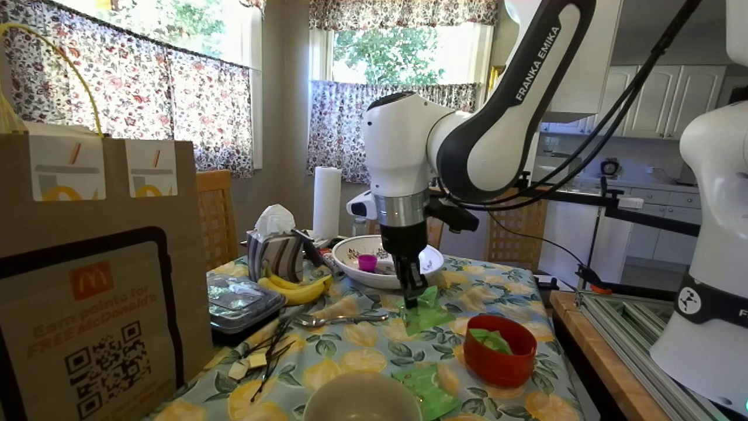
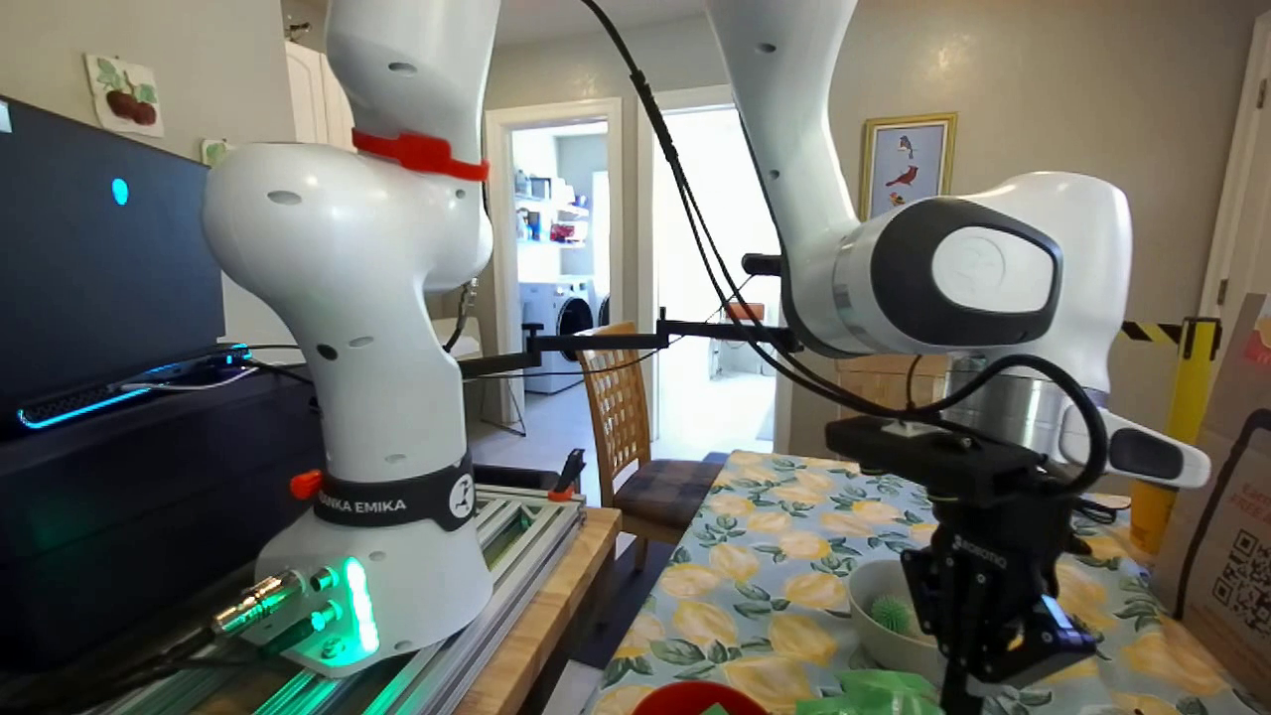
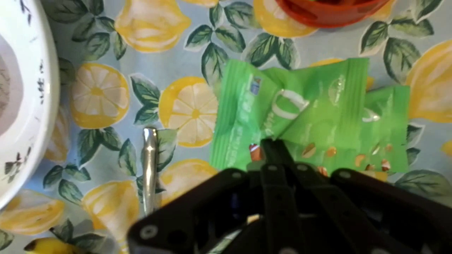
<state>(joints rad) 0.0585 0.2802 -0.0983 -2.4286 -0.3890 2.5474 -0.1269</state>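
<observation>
1. White, round bowl with a sprigged rim [image 3: 52, 88], far left in the wrist view; well apart from the landmark, a red, smooth-walled oval container [image 3: 328, 17].
2. Slim, silver metal spoon [image 3: 149, 169], handle shown; well apart from the container, on the bowl's side of it. An unhurried path avoids catching it.
3. Black two-fingered gripper [image 3: 276, 143], near the container; fingers drawn fully together, apparently pinching film, since a crease runs from the tips.
4. Green, crinkled film packet [image 3: 293, 118] printed with nuts, just beside the container, seemingly raised; whether it wholly clears the lemon-print cloth [image 3: 190, 109] is unclear. The pinch looks off-centre, so steady pressure and slow, upright motion should limit slipping and swinging.
5. The container itself, with another green packet [image 1: 494, 340] inside, visible in an exterior view. Its rim calls for clearance from any drooping edge.
6. Second green film packet [image 3: 386, 130], near the container, partly hidden by the first from this angle. Rising straight up is judged the surest way not to drag it.
</observation>
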